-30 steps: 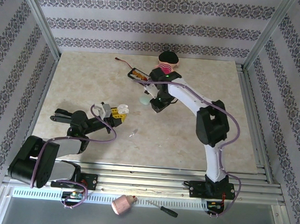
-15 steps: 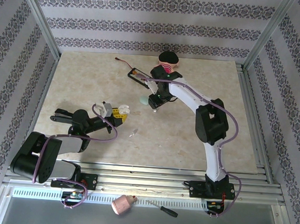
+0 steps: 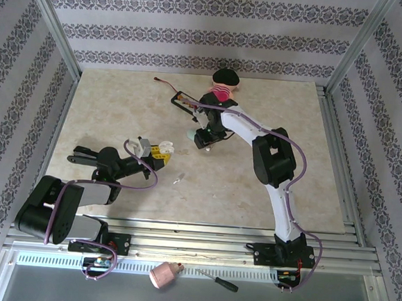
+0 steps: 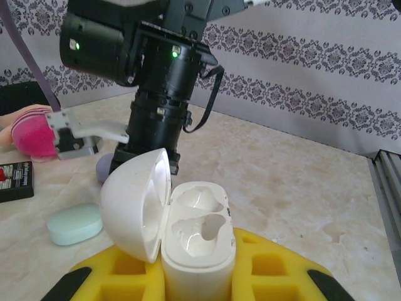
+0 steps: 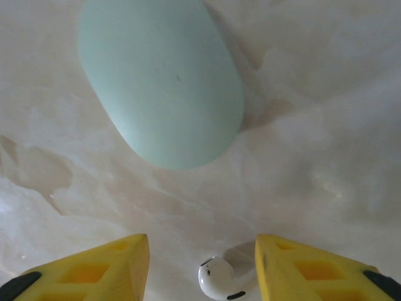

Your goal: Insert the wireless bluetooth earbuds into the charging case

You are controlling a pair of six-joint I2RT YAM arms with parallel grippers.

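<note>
My left gripper [image 3: 160, 150] is shut on a white charging case [image 4: 195, 251] and holds it upright. Its lid [image 4: 135, 204] is swung open to the left and both moulded wells are bare. My right gripper [image 5: 200, 251] points down at the table by the mint green case [image 5: 160, 81], with its yellow fingers [image 5: 106, 266] spread open. One white earbud [image 5: 216, 280] lies on the table between them, closer to the right finger, and neither finger touches it. From above, the right gripper [image 3: 202, 140] hangs just right of the mint case [image 3: 191, 133].
A pink plush with a black hat [image 3: 224, 82] and a black device [image 3: 185, 101] lie behind the right gripper. A lavender piece [image 4: 103, 168] sits by the right wrist. A small pale item [image 3: 178, 179] lies mid-table. A pink object [image 3: 163, 274] and a screwdriver [image 3: 217, 281] rest off the front edge.
The right arm's elbow has swung left and back while its gripper stayed beside the mint case. The left arm has not moved.
</note>
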